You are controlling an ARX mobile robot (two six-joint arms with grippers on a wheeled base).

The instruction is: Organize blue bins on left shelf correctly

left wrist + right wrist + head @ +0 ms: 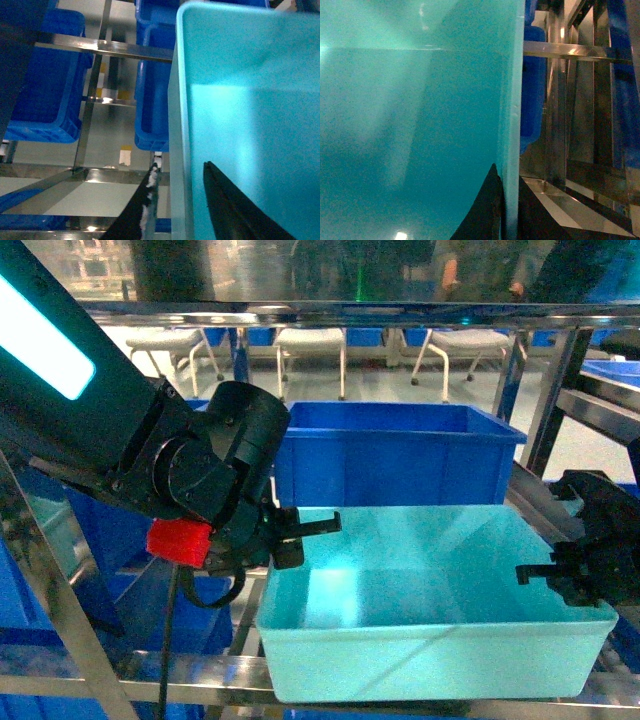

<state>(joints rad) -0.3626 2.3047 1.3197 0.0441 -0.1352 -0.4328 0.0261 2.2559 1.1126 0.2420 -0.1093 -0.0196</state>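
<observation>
Tub (440, 610) in light turquoise sits on the steel shelf (60, 610), at its front edge, with a darker blue bin (400, 455) just behind it. Both arms are at the side walls. The left gripper (300, 535) straddles the left rim: in the left wrist view one finger (235, 210) lies inside the tub and the other (137, 215) outside, with the wall between them, and they are opening, not yet closed onto it. The right gripper (560, 575) meets the right rim; its fingers are almost shut and just starting to open, not yet gripping the wall (512, 125).

My reading is that the step in hand is getting a two-armed grip for a carry or slide of the tub along the shelf. Whether it is to be put in or drawn out I cannot tell.

The next move calls for both arms to grip the walls, then travel together at one pace and height, so the thin walls are not twisted or pulled apart, and for the tub to stay level on the rails without striking the bin behind.
</observation>
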